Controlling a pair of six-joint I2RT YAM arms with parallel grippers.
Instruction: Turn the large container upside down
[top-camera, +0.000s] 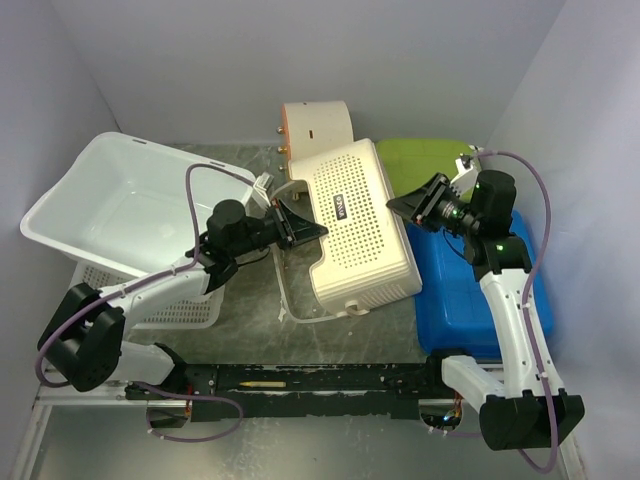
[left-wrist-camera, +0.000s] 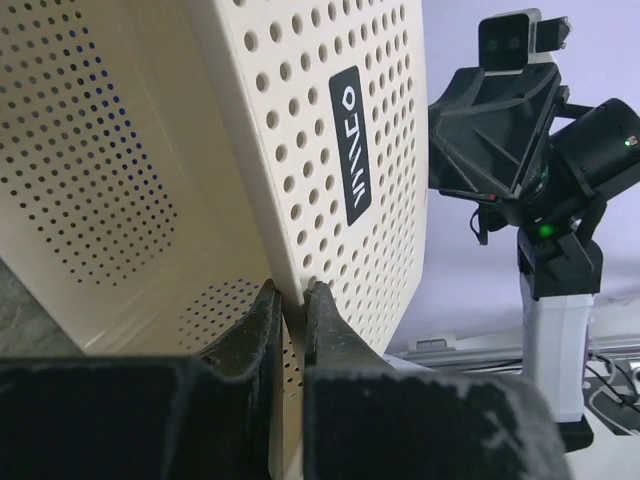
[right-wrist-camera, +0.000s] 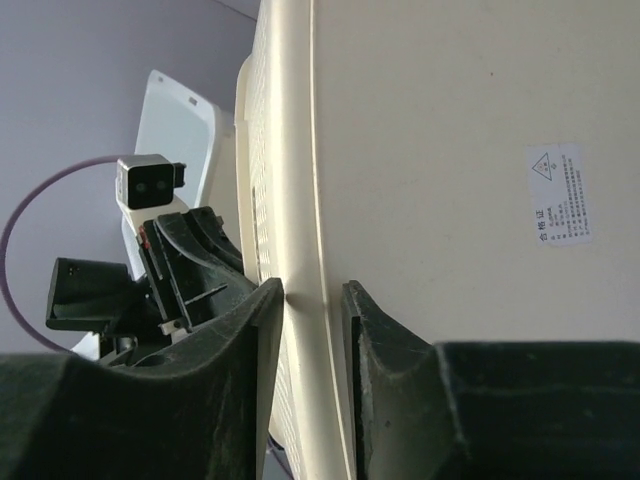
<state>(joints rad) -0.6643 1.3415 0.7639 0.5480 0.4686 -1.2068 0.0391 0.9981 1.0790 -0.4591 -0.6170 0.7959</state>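
**Top external view.** The large container (top-camera: 355, 225), cream and perforated, is found at mid-table, tipped onto its side. A perforated wall with a dark label faces up. Its long axis runs from the near edge toward the back wall, slightly slanted. The mouth is judged to face the left arm and the base the right arm. It is flanked by the left gripper (top-camera: 312, 230) on its left long side and the right gripper (top-camera: 402, 205) on its right, both in contact, neither nearer than the other. A white tub (top-camera: 100, 195) lies to the left and a blue lid (top-camera: 470, 290) to the right.

**Left wrist view.** The left gripper (left-wrist-camera: 290, 300) is seen clenched on the large container (left-wrist-camera: 340, 120). The thin perforated wall at the mouth is pinched between nearly closed fingers, with the interior to the left. The wall rises away from the jaws, and the right arm is visible beyond it.

**Right wrist view.** The right gripper (right-wrist-camera: 312, 300) is seen astride the raised edge of the large container (right-wrist-camera: 450, 120), where wall and base meet. The jaws are only narrowly parted and have yet to close on it. The stickered base fills the right of the frame.

**Assessment.** The turn is judged about half made. The remaining rotation would be made about the short axis between the two grippers.
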